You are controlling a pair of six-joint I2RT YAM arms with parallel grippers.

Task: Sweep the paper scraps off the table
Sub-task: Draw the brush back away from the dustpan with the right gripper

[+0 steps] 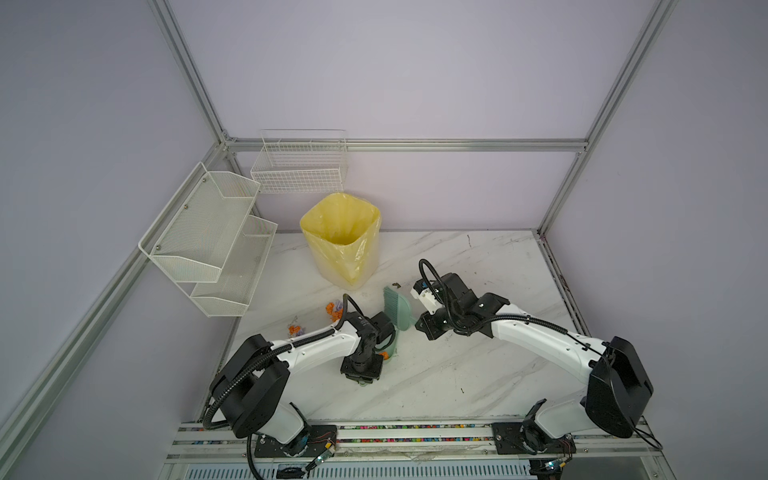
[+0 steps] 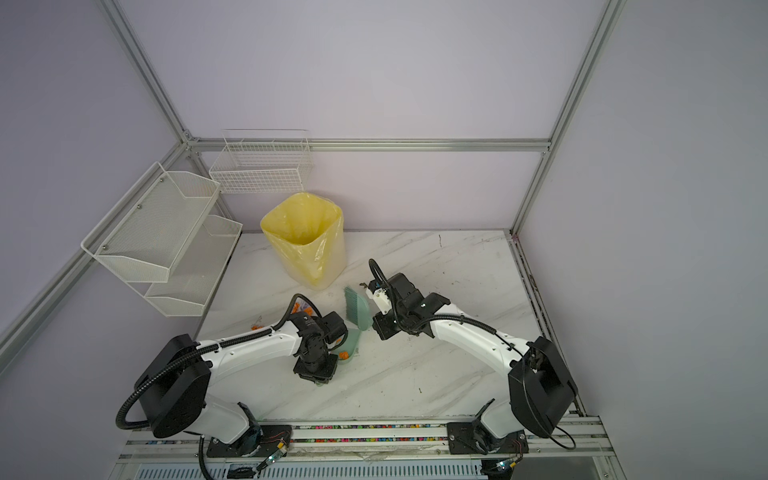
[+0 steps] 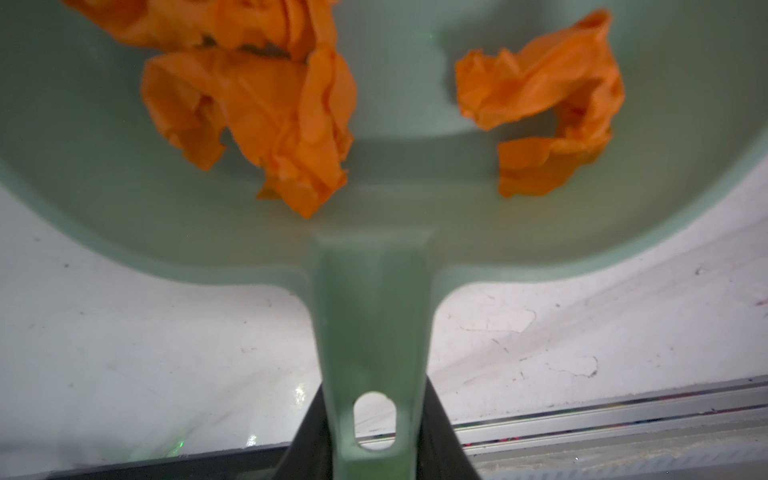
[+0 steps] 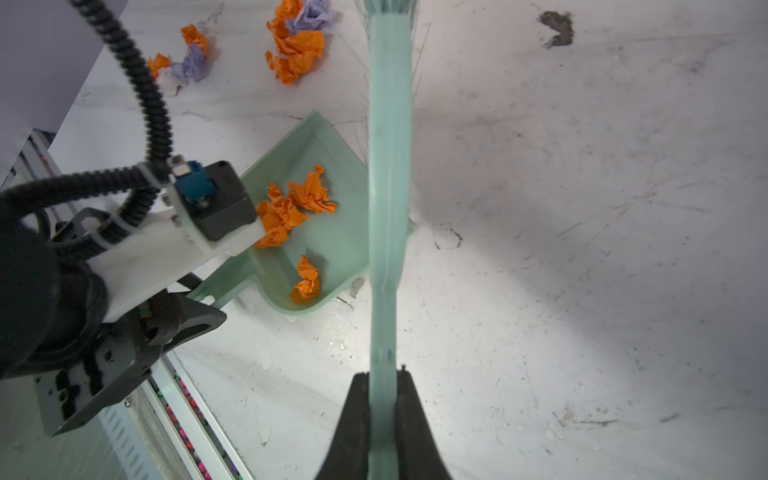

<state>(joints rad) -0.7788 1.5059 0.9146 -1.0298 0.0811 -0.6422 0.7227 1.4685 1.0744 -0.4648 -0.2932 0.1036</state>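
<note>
My left gripper [image 3: 374,401] is shut on the handle of a pale green dustpan [image 3: 395,166] that rests on the white marble table [image 1: 478,374]. Orange paper scraps [image 3: 257,120] lie in the pan, with one more wad [image 3: 548,104] apart from them. My right gripper [image 4: 383,382] is shut on the handle of a teal brush [image 4: 390,145], which hangs over the pan's open edge with its bristles toward the bin. Other paper scraps, orange and lilac, lie on the table in two clumps [image 4: 297,45] [image 4: 187,58] beyond the pan. In both top views these show left of the brush [image 1: 397,307].
A bin with a yellow liner [image 1: 340,237] stands open at the back of the table, just behind the brush. White wire mesh shelves [image 1: 208,237] and a wire basket [image 1: 299,166] hang on the left and back walls. A dark speck [image 4: 557,27] lies near the bristles.
</note>
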